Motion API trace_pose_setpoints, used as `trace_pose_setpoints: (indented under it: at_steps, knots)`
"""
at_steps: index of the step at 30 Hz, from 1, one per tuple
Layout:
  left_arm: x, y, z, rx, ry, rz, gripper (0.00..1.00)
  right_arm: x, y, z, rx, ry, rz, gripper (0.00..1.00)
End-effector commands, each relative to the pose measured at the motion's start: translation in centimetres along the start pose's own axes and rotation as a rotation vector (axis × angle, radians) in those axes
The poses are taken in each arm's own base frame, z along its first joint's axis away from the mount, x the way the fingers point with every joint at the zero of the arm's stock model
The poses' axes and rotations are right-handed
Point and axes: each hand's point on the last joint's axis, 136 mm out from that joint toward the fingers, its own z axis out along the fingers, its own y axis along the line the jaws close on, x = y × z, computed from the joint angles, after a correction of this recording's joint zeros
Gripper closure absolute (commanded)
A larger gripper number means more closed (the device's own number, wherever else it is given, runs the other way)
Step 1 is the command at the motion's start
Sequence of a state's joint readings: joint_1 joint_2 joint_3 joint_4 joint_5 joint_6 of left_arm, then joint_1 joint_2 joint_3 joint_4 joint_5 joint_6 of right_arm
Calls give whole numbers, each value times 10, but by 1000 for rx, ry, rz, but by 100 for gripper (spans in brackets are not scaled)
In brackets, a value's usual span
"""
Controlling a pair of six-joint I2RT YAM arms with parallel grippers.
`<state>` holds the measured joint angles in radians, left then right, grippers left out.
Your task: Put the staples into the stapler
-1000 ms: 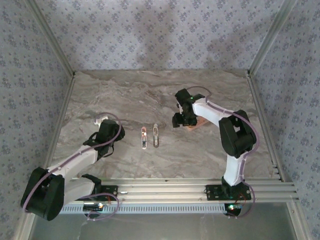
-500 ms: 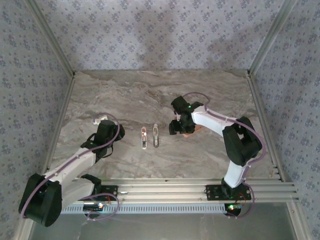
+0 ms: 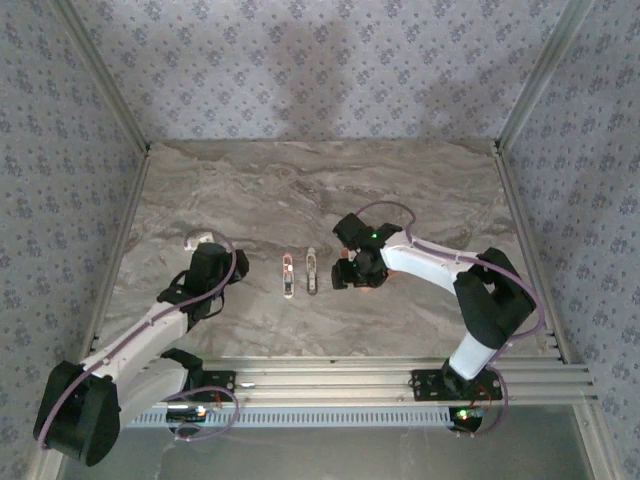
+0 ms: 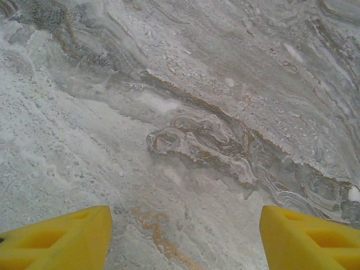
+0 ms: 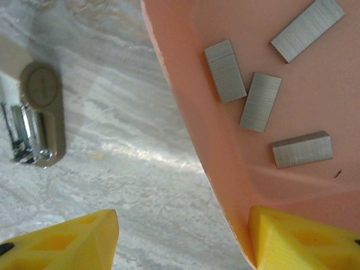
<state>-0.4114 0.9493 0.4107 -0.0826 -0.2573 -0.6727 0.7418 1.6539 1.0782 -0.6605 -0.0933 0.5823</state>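
**Top view.** A marbled counter (image 3: 300,180) carries two slim staplers at the frame's centre, lying side by side. The left arm (image 3: 150,330) reaches from the lower left, and its wrist stands left of the staplers, well apart from them. The right arm (image 3: 440,262) bends in from the lower right, and its wrist sits just right of the staplers.

**Left wrist view.** The left jaws are wide apart, their yellow tips in the two lower corners. Bare counter lies between and beyond them.

**Right wrist view.** The right jaws are apart and grip nothing. One yellow tip lies at lower left over the counter and the other at lower right over a pink tray (image 5: 185,112), whose rim runs between them. Four staples (image 5: 260,102), short grey strips, lie loose in the tray at upper right. Two nearly touch; the others lie near. The tan end of one stapler, with a metal channel, lies at the left edge.
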Motion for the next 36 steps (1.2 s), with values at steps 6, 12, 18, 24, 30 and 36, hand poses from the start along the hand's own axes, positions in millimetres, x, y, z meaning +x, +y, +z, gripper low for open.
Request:
trace_pose_setpoints:
  at_steps: [6,12,18,24,30,36]
  knots:
    - [6,4,-2,8,10,16,30,15,18,-22,-21,-16,8,35]
    - [13,-13,-3,112,44,67,30,4,9,-62,-13,-52,-87,36]
    - [19,-25,-6,194,63,113,30,-24,-34,-74,41,-28,-126,45]
    - [24,-20,-5,180,67,108,30,-34,-53,-49,79,77,-166,57]
    - [25,-18,-3,172,63,104,30,-37,-66,-19,147,162,-202,59]
    - [27,-18,1,168,77,105,30,-42,-80,-4,195,183,-189,62]
